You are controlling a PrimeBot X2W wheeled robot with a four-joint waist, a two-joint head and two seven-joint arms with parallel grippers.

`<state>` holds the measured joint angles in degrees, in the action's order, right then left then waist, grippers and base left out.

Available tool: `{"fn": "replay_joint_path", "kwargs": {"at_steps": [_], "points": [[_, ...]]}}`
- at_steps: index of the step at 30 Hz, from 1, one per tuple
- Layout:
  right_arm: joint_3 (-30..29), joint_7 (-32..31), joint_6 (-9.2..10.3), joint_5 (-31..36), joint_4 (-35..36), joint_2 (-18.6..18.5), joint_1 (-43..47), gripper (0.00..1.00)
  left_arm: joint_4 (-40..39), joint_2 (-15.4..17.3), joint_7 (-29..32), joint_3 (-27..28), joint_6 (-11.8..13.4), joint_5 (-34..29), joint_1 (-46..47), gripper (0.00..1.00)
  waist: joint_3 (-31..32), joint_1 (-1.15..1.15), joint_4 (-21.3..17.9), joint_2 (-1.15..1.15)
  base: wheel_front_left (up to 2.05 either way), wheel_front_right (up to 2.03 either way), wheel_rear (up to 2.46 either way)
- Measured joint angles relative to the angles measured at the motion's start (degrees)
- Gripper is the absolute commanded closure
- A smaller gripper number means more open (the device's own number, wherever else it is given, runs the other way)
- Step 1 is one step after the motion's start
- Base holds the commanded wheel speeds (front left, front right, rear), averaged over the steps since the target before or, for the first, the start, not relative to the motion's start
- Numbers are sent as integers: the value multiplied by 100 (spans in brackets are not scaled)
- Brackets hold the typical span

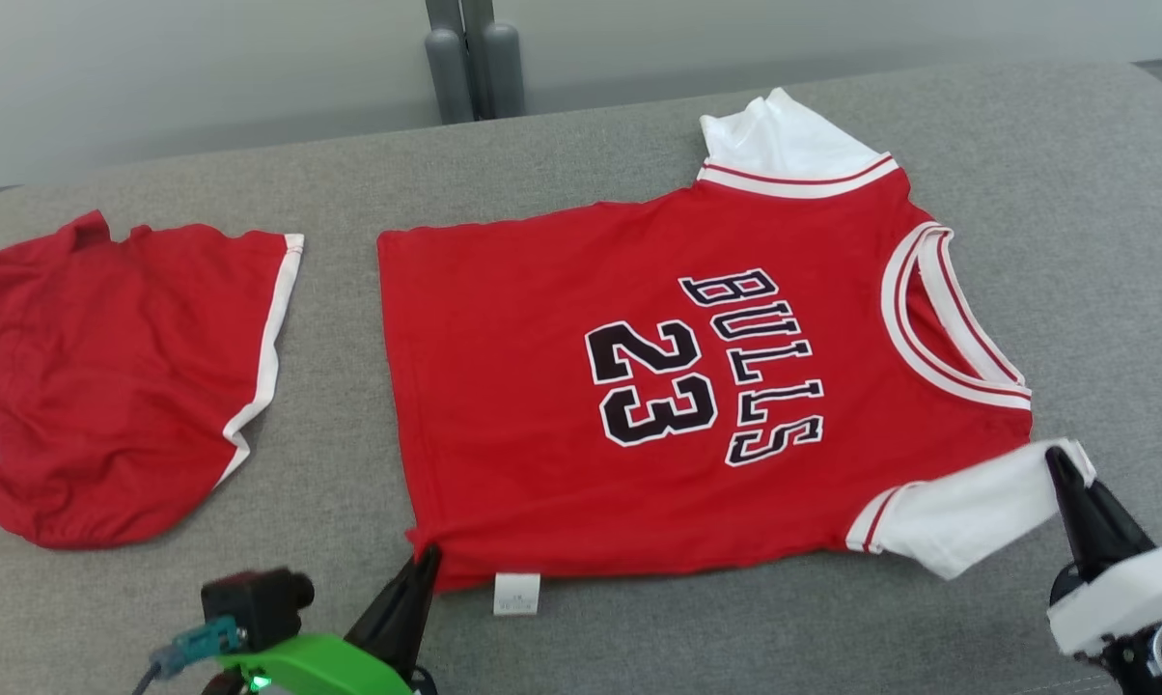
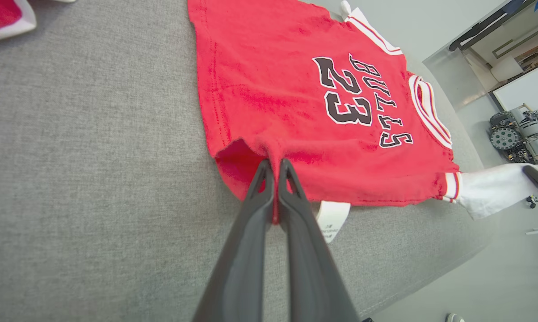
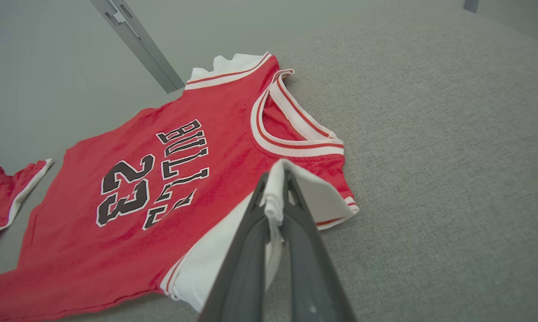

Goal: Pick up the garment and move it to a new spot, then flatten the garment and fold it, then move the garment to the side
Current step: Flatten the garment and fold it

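A red jersey [image 1: 562, 386] printed BULLS 23, with white sleeves, lies spread face up on the grey cushion, neck to the right. My left gripper [image 1: 428, 558] is shut on the jersey's near hem corner; the left wrist view shows red cloth [image 2: 251, 161] pinched between its fingers [image 2: 275, 165]. My right gripper [image 1: 1059, 458] is shut on the near white sleeve [image 1: 957, 512], which bunches between the fingers in the right wrist view [image 3: 275, 176]. The jersey [image 3: 139, 188] stretches away to the left there.
Red shorts [image 1: 108, 376] with white trim lie crumpled at the left of the cushion. A white care label [image 1: 517, 593] sticks out at the jersey's near hem. Bare grey cushion [image 1: 1102, 241] extends to the right. Grey posts [image 1: 475, 58] stand behind the cushion.
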<state>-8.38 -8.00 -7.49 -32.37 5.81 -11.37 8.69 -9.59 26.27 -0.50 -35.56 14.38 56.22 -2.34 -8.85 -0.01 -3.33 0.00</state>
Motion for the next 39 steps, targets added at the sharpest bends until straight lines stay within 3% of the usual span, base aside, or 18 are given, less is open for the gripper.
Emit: {"fn": "replay_joint_path", "kwargs": {"at_steps": [11, 20, 21, 22, 23, 24, 26, 31, 35, 39], "points": [[234, -1100, 0, 177, -165, -772, -2019, 100, 236, -202, 1158, -29, -278, 180, 1871, 100, -816, 0, 307, 0, 0, 0, 0], [358, -1165, 0, 347, -894, -839, -2925, 100, 1036, -450, 1479, 15, -494, 381, 2691, 100, -1276, 1, 667, 0, 0, 0, 0], [394, -1155, 0, 397, -949, -849, -2953, 100, 1105, -456, 1482, -8, -545, 380, 2740, 95, -1304, 1, 690, 0, 0, 0, 0], [402, -1090, 0, 457, -1016, -850, -2984, 78, 1189, -481, 1482, -15, -627, 383, 2789, 76, -1332, 1, 718, 0, 0, 0, 0], [405, -1044, 1, 483, -1074, -849, -3015, 48, 1258, -543, 1419, 7, -684, 414, 2815, 54, -1350, 1, 742, 0, 0, 0, 0], [423, -1029, 0, 499, -1112, -855, -3019, 0, 1313, -578, 1382, -1, -723, 411, 2843, 0, -1358, 1, 757, 0, 0, 0, 0], [493, -1029, 1, 552, -1152, -870, -2971, 0, 1441, -592, 1201, 20, -858, 339, 2914, 0, -1350, 1, 769, 0, 0, 0, 0], [661, -1050, -1, 876, -714, -1187, -2396, 0, 1497, -465, 675, 241, -864, 176, 2819, 0, -1241, 1, 689, 0, 0, 0, 0], [681, -1335, -1, 1102, -282, -1489, -1808, 0, 1060, -131, 431, 315, -614, 46, 2127, 0, -1159, 1, 504, 0, 0, 0, 0], [653, -1579, -1, 1289, -140, -1711, -1475, 0, 575, 37, 553, 108, -448, 22, 1505, 0, -1178, 1, 359, 0, 0, 0, 0]]}}
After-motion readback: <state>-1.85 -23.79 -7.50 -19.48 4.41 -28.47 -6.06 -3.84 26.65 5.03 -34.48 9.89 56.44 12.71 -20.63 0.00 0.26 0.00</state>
